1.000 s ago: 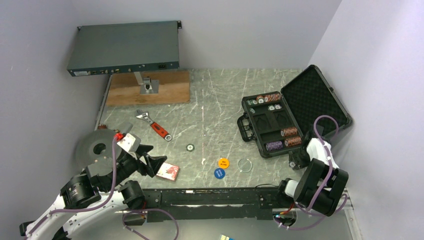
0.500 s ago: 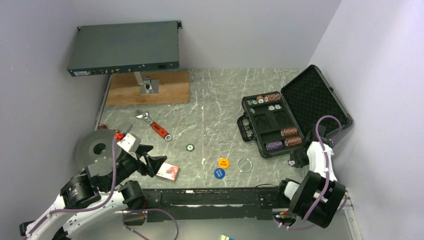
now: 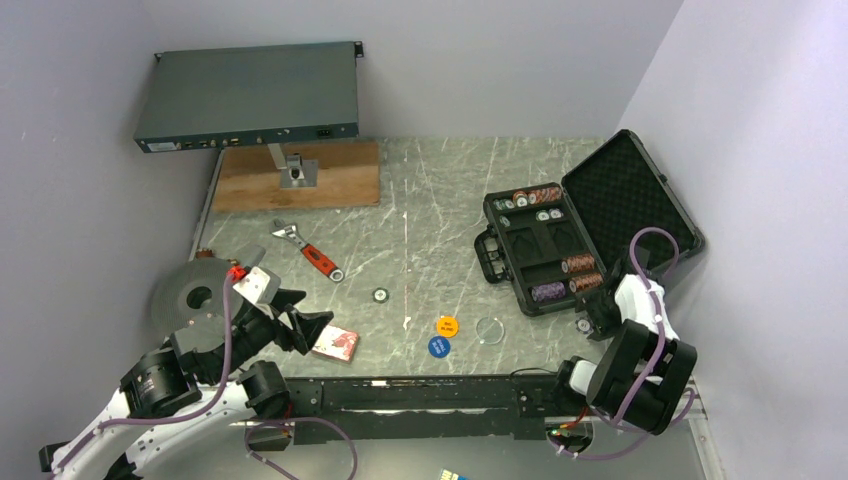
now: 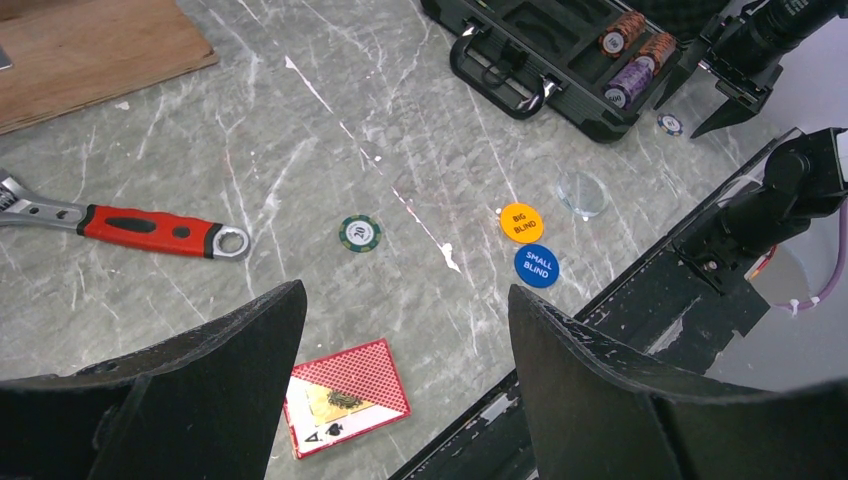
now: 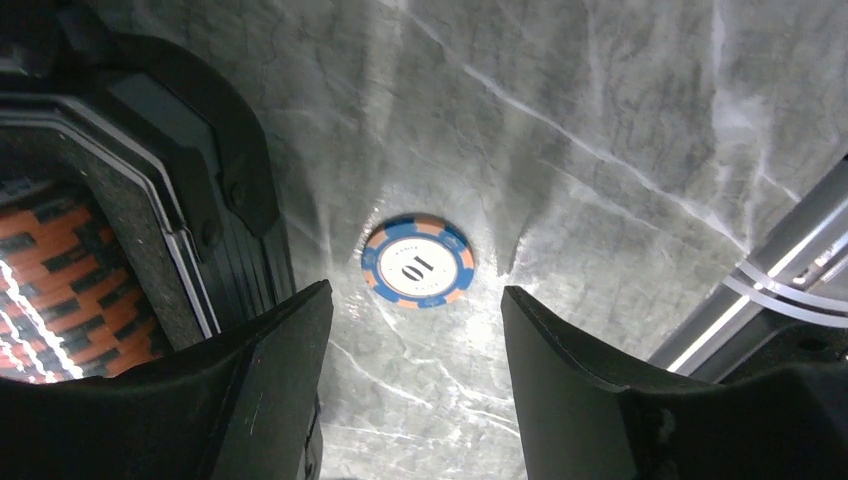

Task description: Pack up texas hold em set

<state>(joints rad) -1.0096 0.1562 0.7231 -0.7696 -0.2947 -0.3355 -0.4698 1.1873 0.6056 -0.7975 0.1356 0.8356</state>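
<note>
Over the table [image 3: 440,200], seen from above, my left claw [image 3: 308,318] hovers at about 7 o'clock and my right claw [image 3: 592,318] at about 4 o'clock. The black case [image 3: 560,250] lies open at 3 o'clock, its foam-lined lid tilted back toward 2 o'clock and rows of chips [image 3: 572,276] lying in its slots. The red-handled wrench [image 3: 310,252] lies at 10 o'clock, well apart from the case. Through my left wrist camera, my two fingers are spread wide with nothing between them. The red card deck [image 4: 345,396] lies flat on the table beneath the gap, toward 6 o'clock. A green chip [image 4: 359,233] lies at 12 o'clock from the deck. An orange disc [image 4: 520,221] and a blue disc [image 4: 537,265] lie just beside each other at 2 o'clock from the deck. Through my right wrist camera, my fingers are parted and grip nothing. A blue-and-orange chip [image 5: 417,262] marked 10 lies flat on the table between them, touching neither. The case's corner is at 9 o'clock of that chip, with orange chips showing inside.
</note>
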